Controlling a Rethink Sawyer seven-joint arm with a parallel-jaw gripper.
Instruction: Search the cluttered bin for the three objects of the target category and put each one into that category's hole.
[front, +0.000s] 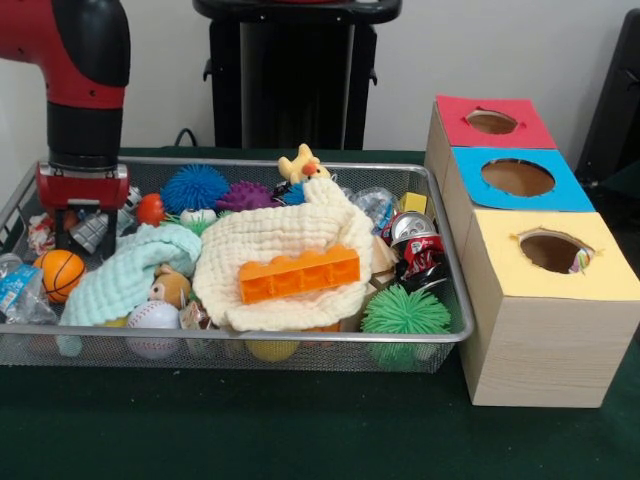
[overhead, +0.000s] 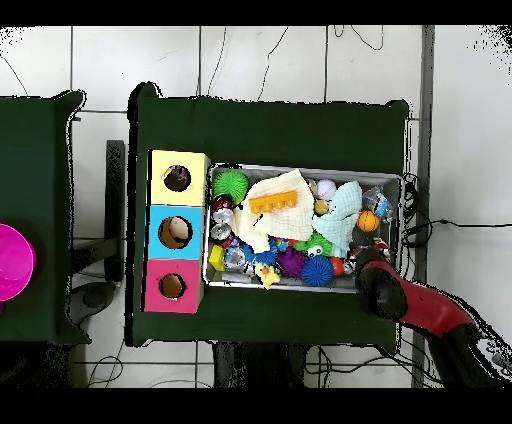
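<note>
The silver wire mesh bin (front: 250, 345) is full of toys and cloths; it also shows in the overhead view (overhead: 300, 169). My gripper (front: 78, 235) hangs from the red and black arm (overhead: 420, 305) into the bin's far left corner. A small white piece with red print (front: 40, 236) lies just left of it, partly hidden. The yellow-topped hole (front: 553, 250) is in the nearest pale wooden box, right of the bin; a bit of colourful print (front: 581, 262) shows at its edge. The hole also shows in the overhead view (overhead: 177, 178).
A cream waffle cloth (front: 290, 240) with an orange brick (front: 300, 273) on it covers the bin's middle. A mint cloth (front: 130, 270), a small basketball (front: 62, 272), a baseball (front: 153, 318), spiky balls and a red can (front: 415, 248) lie around. The blue-topped hole (front: 517, 177) and red-topped hole (front: 491, 121) are behind the yellow one.
</note>
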